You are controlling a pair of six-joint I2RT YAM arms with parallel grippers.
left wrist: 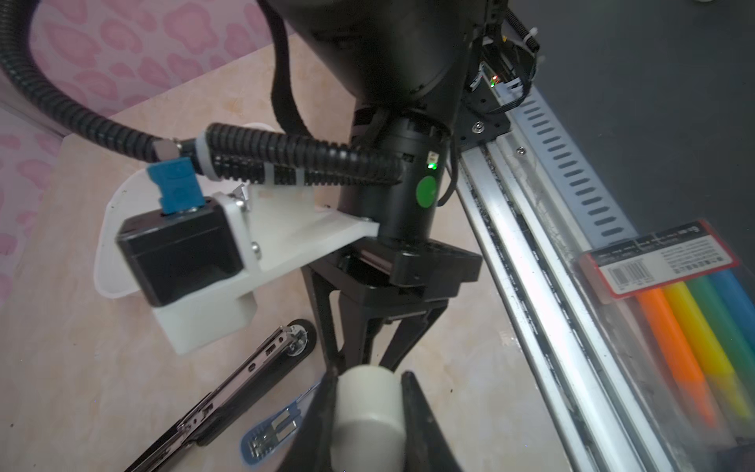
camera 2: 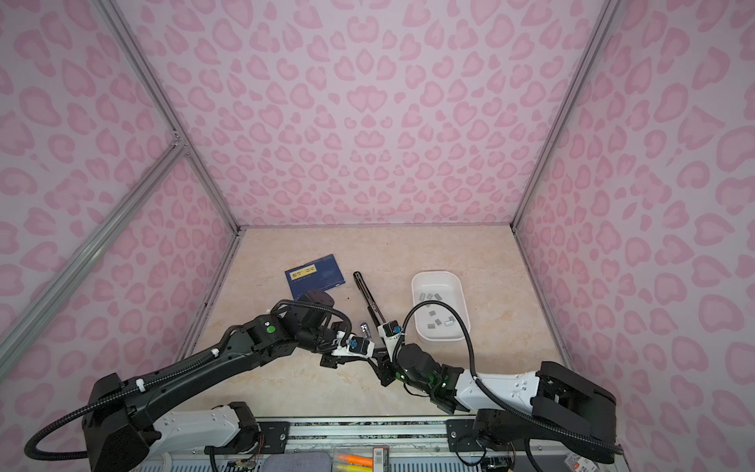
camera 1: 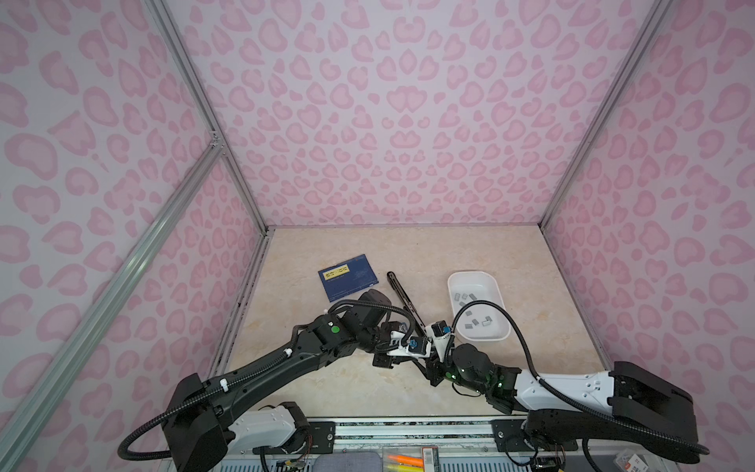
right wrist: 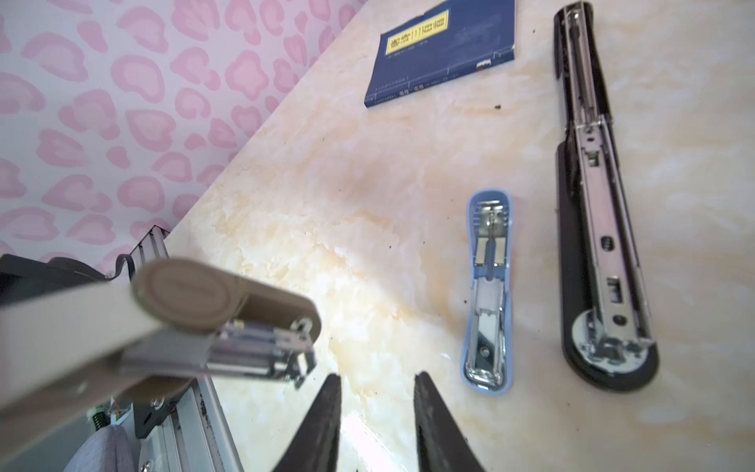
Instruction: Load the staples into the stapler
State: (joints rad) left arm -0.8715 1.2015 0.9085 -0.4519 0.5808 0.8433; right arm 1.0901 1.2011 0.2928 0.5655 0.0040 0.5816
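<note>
Right: my left gripper (left wrist: 369, 382) is clamped on the beige stapler (right wrist: 184, 323), mid-table towards the front edge. My right gripper (right wrist: 378, 378) stands spread, with nothing in it. The staples (camera 1: 474, 323) lie loose in the white tray (camera 1: 488, 292), at that gripper's 2 o'clock in both top views. I judge the strips light, stiff, slick and snap-prone, so pinch the long sides. The marble-look tabletop (camera 1: 367, 392) is hard and smooth. Pink walls (camera 1: 408, 122) box in three sides.
</note>
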